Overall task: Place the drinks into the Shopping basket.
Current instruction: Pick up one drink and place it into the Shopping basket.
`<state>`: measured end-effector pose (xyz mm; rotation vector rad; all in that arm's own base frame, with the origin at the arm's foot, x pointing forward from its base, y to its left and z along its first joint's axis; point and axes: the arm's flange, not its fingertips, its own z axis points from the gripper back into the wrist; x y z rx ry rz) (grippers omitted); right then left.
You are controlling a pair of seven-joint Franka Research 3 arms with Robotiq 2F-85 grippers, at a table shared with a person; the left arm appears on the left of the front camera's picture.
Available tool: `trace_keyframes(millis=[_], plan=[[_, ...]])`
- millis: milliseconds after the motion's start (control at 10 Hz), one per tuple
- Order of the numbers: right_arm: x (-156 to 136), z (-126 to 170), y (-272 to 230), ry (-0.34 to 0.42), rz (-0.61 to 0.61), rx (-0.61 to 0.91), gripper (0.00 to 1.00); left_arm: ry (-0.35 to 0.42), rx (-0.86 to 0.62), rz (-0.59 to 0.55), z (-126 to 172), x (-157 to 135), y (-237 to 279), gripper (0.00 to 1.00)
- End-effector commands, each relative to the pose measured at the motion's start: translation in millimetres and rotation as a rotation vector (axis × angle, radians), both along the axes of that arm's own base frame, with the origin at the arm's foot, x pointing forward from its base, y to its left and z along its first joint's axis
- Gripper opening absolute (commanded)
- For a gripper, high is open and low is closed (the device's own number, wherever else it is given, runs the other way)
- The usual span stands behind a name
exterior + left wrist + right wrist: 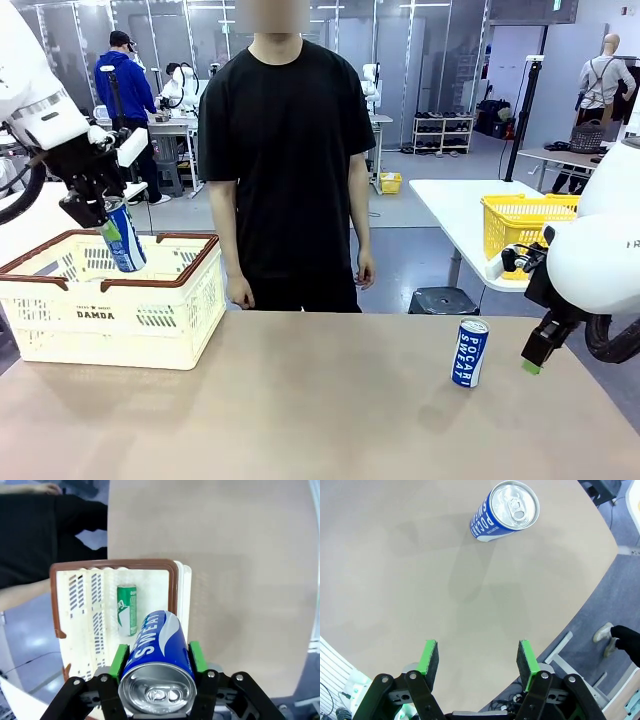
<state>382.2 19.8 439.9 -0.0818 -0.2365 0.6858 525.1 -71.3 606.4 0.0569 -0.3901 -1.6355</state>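
Three cans in play right now. Over on the left, clamped tight between the green pads of the left gripper (108, 218): the held blue can (124, 245), white SWEAT lettering down its side, pull-tab end up toward the wrist. Hanging a touch tilted over the open top of the Shopping basket (110, 320), lower end dipped to about rim level in the front view. Down on the basket floor, seen from the left wrist: the green can (127, 609), lying on its side, well below the held one. Cream-white slotted basket, brown rim, DAMDA on its side, parked at the left end of the surface (300, 420). Across to the right now: the standing blue can (470, 352), upright on the surface, POCARI SWEAT reading down its side, touching nothing. Just beside it, toward the surface's right edge, the right gripper (533, 362), jaws spread apart, nothing between the green pads, hovering off the surface and apart from the can. From the right wrist, that same can up ahead beyond the fingertips, bare surface in between. At the far side, a person (285, 150) in a black shirt, arms down, hands near the surface edge. Behind, on another table, a yellow basket (525, 225).
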Motion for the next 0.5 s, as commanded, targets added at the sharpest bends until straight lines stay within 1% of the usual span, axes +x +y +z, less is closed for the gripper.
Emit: trace_keyframes(millis=[0,100,300,400], plan=[[-0.8,-0.3,-1.5,0.000,-0.003,0.004,0.79,0.080,-0.003,0.001,7.9,36.3,12.2,0.58],[-0.8,-0.3,-1.5,0.000,-0.003,0.004,0.79,0.089,-0.004,0.001,4.2,49.8,12.3,0.58],[-0.8,-0.3,-1.5,0.000,-0.003,0.004,0.79,0.134,0.009,-0.035,-7.5,74.2,13.3,0.58],[-0.8,-0.3,-1.5,0.000,-0.003,0.004,0.79,0.122,-0.011,-0.046,-15.6,84.9,15.6,0.58]])
